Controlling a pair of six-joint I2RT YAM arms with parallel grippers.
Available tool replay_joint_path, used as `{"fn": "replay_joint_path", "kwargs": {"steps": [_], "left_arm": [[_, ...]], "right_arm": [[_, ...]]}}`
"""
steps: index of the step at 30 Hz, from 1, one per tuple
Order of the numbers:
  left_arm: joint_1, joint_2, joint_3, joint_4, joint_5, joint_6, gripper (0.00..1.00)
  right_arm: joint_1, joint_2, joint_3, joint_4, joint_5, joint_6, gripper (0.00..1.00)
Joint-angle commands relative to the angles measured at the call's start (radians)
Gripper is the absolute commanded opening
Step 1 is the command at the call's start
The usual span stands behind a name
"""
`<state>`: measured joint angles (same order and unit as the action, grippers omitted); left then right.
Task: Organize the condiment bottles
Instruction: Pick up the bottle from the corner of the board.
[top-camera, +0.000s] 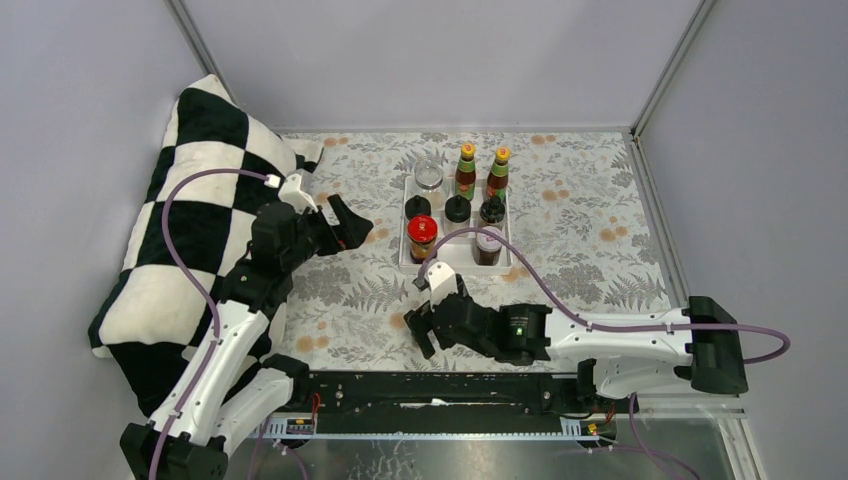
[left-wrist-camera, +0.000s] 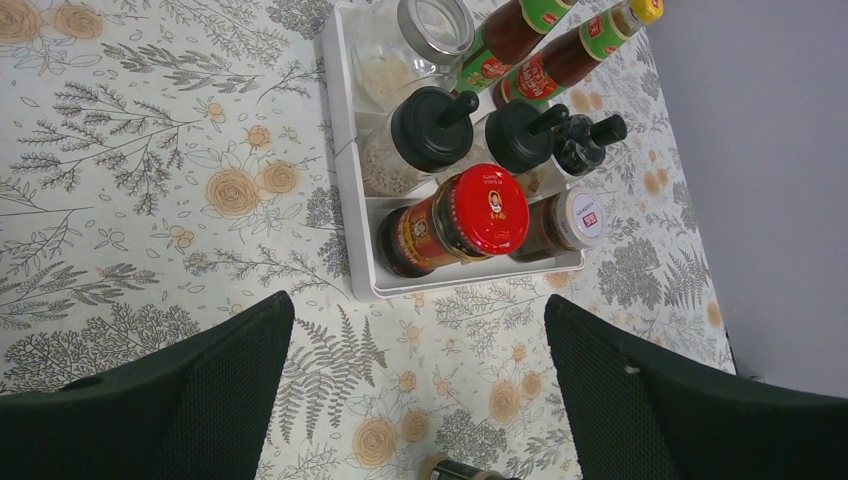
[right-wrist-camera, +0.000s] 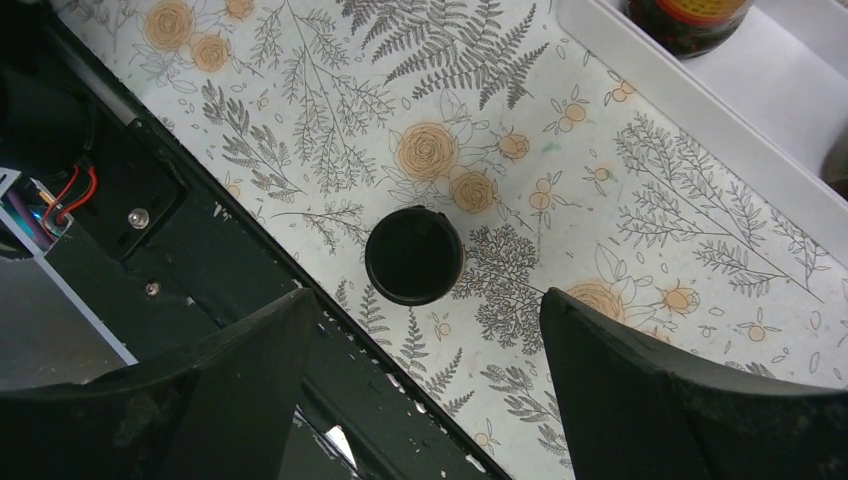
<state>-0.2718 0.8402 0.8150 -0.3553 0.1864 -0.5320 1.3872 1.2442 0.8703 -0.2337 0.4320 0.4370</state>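
The white tray (top-camera: 409, 262) holds two tall red-sauce bottles with orange caps (top-camera: 466, 170) (top-camera: 497, 172), a clear-lidded jar (top-camera: 428, 175), three black-topped jars (top-camera: 458, 208), a red-lidded jar (top-camera: 422, 237) (left-wrist-camera: 478, 212) and a white-lidded jar (top-camera: 488, 245) (left-wrist-camera: 578, 217). One black-lidded jar (right-wrist-camera: 414, 255) stands alone on the table near the front edge. My right gripper (top-camera: 418, 318) (right-wrist-camera: 428, 300) is open above and just short of it. My left gripper (top-camera: 352, 222) (left-wrist-camera: 417, 300) is open and empty, left of the tray.
A black-and-white checked cushion (top-camera: 190, 210) lies along the left wall behind the left arm. The black front rail (right-wrist-camera: 170, 230) runs close beside the lone jar. A small dark, tan-ended thing (left-wrist-camera: 470, 468) is cut off at the bottom of the left wrist view.
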Motion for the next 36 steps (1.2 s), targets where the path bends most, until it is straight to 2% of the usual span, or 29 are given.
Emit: {"fn": "replay_joint_path", "kwargs": {"steps": [1, 13, 23, 27, 32, 36], "left_arm": [[0.009, -0.014, -0.008, 0.02, 0.024, 0.014, 0.99], [0.009, -0.036, -0.015, 0.011, 0.027, 0.011, 0.99], [0.009, -0.048, -0.024, 0.009, 0.029, 0.01, 0.99], [0.01, -0.051, -0.03, 0.011, 0.034, 0.007, 0.99], [0.009, -0.056, -0.034, 0.01, 0.036, 0.009, 0.99], [0.009, -0.065, -0.044, 0.01, 0.04, 0.006, 0.99]], "right_arm": [[0.016, 0.036, -0.029, 0.106, -0.032, -0.031, 0.88], [0.027, 0.142, -0.047, 0.181, 0.01, -0.031, 0.79], [0.027, 0.191, -0.011, 0.202, 0.042, -0.047, 0.66], [0.027, 0.204, 0.002, 0.201, 0.054, -0.05, 0.55], [0.027, 0.198, 0.01, 0.206, 0.061, -0.052, 0.47], [0.027, 0.184, 0.027, 0.19, 0.076, -0.056, 0.46]]}}
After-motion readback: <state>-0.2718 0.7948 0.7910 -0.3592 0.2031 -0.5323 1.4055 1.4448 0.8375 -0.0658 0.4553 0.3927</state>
